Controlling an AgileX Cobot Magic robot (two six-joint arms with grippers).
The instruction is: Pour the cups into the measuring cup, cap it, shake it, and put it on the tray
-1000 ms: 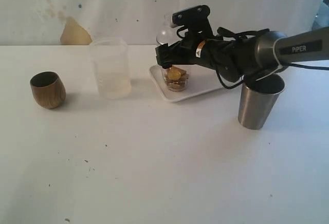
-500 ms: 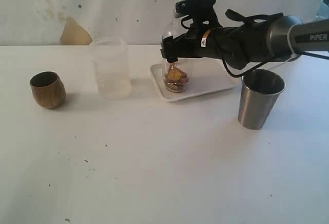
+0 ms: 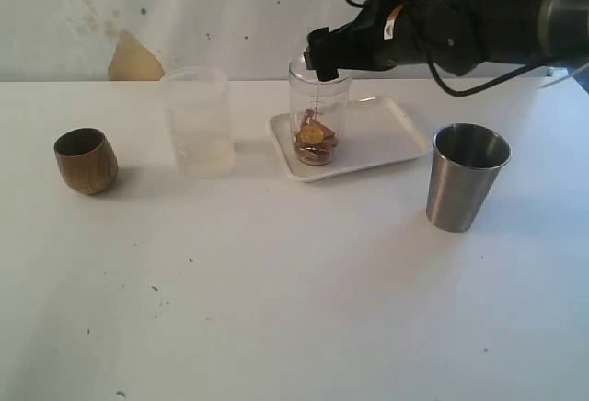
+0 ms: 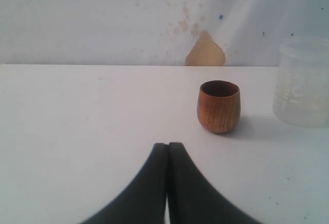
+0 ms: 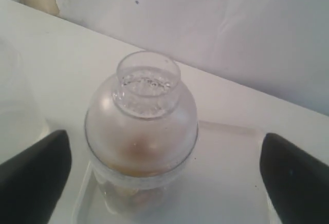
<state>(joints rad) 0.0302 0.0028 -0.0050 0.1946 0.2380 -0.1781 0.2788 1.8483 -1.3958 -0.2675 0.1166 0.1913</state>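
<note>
Measuring cup on tray, my right gripper splayed over it, frosted cup left of tray, steel tumbler right of tray, left gripper clenched.

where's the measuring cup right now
In the exterior view the measuring cup stands on the left end of the white tray, right of centre, between the frosted cup and the steel tumbler.

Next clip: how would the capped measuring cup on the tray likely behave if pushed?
The measuring cup is tall and narrow, so a push near its domed cap would probably tip it rather than slide it. With only a little content at its bottom, it is likely light. Its smooth clear wall may be slippery to grip.
</note>
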